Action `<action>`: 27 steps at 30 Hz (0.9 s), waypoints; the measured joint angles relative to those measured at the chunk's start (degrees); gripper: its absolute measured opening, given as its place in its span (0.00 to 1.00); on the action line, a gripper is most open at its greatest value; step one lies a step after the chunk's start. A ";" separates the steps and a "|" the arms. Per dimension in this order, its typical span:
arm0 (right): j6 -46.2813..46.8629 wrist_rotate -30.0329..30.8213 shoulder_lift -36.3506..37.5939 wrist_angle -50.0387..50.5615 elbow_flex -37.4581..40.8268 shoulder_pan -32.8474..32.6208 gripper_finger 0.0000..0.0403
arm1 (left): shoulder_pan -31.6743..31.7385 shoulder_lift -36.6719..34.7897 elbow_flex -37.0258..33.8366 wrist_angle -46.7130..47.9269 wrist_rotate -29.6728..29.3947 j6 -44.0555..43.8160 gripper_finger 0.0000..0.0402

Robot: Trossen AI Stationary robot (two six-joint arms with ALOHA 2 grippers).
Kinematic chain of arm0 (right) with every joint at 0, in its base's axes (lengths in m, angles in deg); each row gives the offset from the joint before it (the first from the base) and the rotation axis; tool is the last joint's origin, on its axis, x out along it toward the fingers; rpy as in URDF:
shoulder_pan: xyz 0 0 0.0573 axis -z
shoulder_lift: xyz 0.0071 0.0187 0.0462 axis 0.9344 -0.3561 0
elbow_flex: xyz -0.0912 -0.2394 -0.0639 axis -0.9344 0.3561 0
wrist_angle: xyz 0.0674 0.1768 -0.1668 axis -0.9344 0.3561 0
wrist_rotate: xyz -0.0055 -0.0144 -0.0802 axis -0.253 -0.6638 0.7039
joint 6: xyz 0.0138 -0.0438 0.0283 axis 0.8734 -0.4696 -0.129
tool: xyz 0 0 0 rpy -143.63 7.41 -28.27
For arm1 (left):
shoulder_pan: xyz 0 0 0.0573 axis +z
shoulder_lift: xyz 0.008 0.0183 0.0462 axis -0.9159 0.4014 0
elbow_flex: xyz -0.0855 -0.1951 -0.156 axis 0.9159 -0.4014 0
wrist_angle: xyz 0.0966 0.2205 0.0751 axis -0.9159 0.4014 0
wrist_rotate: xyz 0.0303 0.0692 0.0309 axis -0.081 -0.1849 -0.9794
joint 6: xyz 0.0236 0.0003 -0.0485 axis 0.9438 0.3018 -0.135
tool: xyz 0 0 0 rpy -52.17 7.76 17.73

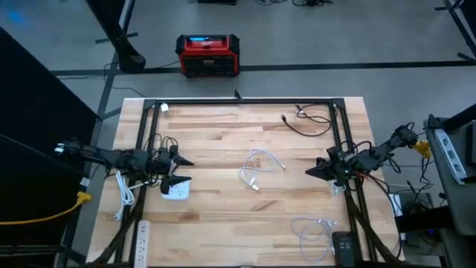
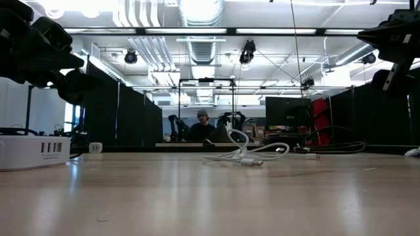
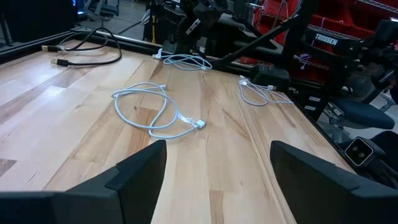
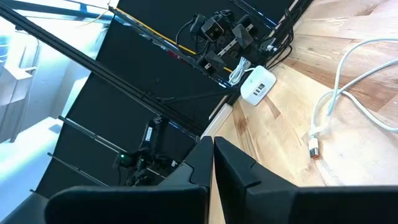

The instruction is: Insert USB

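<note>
- The white USB cable is seen lying loose in coils at the middle of the worktop, its plug end flat on the wood and held by nothing.
- The white charging hub is placed near the left edge of the worktop, its row of ports turned toward the front edge.
- The left gripper is held above the worktop just beside the hub, jaws spread wide and empty.
- The right gripper is kept near the right edge, jaws closed together on nothing.
- The task is judged to be at its start: the cable is not yet picked up.
- The plug is best gripped just behind its metal tip, so that little cable is left to flex.
- Before any push, the tip should be levelled and lined up squarely with one port.
- The hub is light and may slide; it should be steadied by the other gripper while the plug is pressed in.
</note>
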 joint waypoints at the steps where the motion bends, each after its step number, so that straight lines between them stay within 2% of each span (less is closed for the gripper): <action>1: 0.00 0.01 0.02 0.02 -0.01 0.01 0.00 | 0.00 0.00 0.02 0.00 0.00 0.00 0.69; 16: -0.02 0.00 0.00 0.02 0.00 0.00 0.00 | 0.00 0.00 0.02 0.00 0.00 0.13 0.69; 18: 0.00 0.00 0.02 0.02 -0.02 0.00 0.00 | 0.02 0.00 0.00 -0.13 -0.25 3.59 0.69; 21: -0.02 0.00 0.00 0.00 0.00 0.02 0.00 | 0.02 0.00 0.00 -0.59 -0.87 15.11 0.69; 25: -0.04 0.02 0.02 0.01 0.00 0.00 0.00 | 0.09 -0.06 0.02 -5.34 -6.24 16.14 0.69; 27: -1.25 0.04 0.02 0.00 -0.02 0.01 0.00 | 0.06 0.00 0.00 -5.90 -6.30 16.15 0.69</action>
